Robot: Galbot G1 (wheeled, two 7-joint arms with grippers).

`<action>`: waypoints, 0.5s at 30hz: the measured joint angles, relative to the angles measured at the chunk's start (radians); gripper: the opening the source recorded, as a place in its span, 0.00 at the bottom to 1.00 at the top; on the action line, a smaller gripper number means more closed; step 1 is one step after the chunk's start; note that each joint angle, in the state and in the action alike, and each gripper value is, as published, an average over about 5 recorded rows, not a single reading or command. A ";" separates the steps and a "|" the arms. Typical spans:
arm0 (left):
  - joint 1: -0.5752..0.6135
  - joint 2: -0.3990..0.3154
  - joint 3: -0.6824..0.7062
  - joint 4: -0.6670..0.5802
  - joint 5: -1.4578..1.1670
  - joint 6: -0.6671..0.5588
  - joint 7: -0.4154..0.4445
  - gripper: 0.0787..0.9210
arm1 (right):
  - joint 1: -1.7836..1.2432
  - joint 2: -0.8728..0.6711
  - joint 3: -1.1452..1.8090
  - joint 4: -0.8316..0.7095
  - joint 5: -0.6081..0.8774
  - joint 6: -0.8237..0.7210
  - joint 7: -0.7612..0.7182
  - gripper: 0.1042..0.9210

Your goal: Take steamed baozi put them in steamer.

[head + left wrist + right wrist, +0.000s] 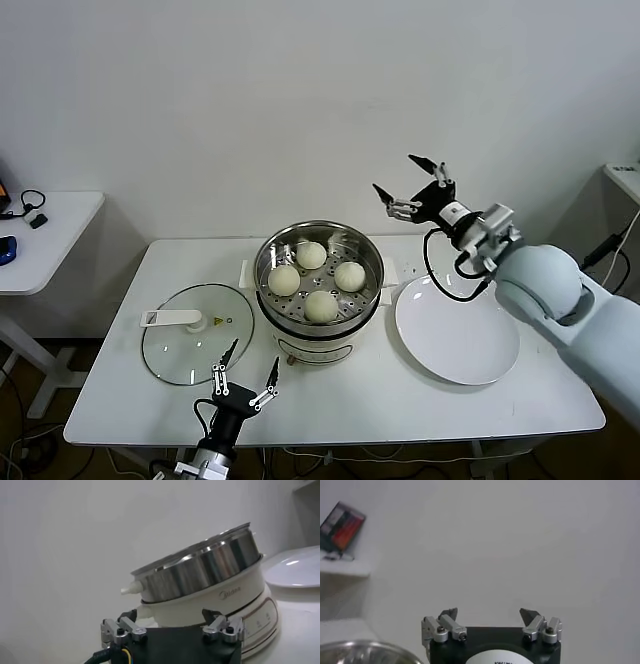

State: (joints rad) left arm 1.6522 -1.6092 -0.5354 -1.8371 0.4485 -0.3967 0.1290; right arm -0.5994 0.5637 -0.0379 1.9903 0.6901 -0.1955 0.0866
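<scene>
Four small cream-white steamed baozi, round, soft-looking and smooth-skinned, lie in the steamer, a round shiny stainless-steel pot on a white electric base. They rest on its perforated metal tray in a diamond pattern, close together but apart, each sitting flat with its domed top facing up; being round, they show no long axis. The steamer stands upright in the middle of the white rectangular worktop.

On the robot's left of the steamer lies a flat round glass lid with a white bar handle, just beside the base. On the right lies a round glossy white plate, bare, its rim near the steamer.

The right end effector hangs in the air above and behind the plate, to the right of the steamer, its dark slim fingers spread wide and holding nothing. The left end effector sits low at the worktop's near edge, in front of the steamer and lid, fingers also spread wide and holding nothing.
</scene>
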 measured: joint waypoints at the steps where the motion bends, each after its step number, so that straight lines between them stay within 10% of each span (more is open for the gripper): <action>1: 0.000 0.000 -0.001 0.001 0.000 0.000 0.000 0.88 | -0.051 0.012 0.048 0.007 -0.008 0.016 0.003 0.88; 15: -0.002 0.000 -0.001 0.002 -0.011 0.003 -0.002 0.88 | -0.576 0.280 0.498 0.061 -0.141 0.228 -0.018 0.88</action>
State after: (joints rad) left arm 1.6503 -1.6092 -0.5366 -1.8351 0.4375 -0.3941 0.1270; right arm -1.1757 0.8440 0.4602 2.0510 0.5495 0.0327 0.0683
